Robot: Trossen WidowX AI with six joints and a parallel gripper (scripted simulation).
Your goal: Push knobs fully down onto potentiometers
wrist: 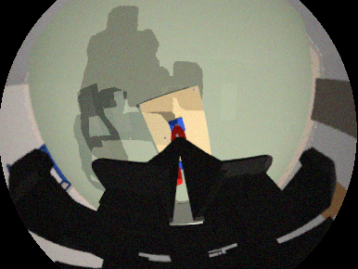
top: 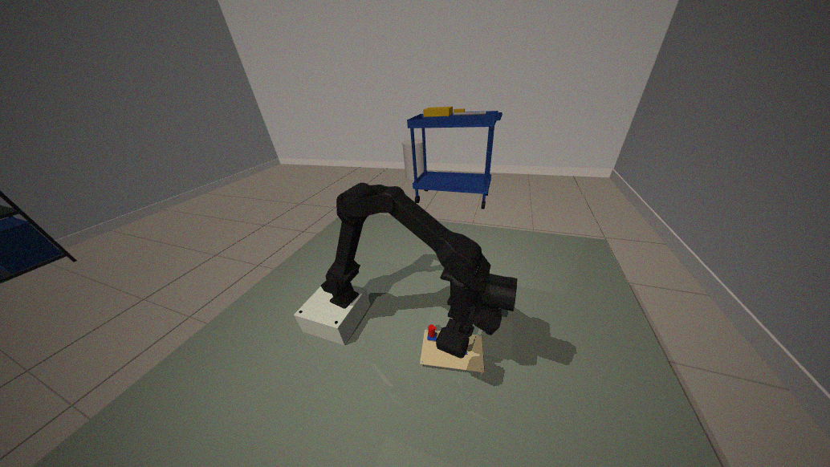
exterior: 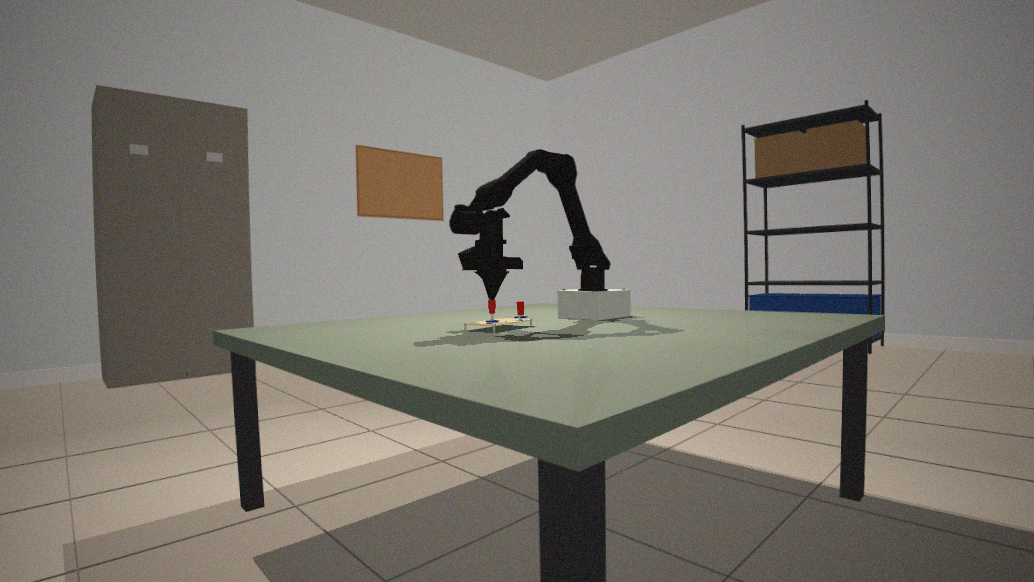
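Red knobs, two: closed gripper [exterior: 492, 297] apparently tops one [exterior: 492, 305].

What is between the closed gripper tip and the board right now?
A red knob. In the exterior view the shut gripper points straight down onto its top, and the knob stands on a blue potentiometer on the board.
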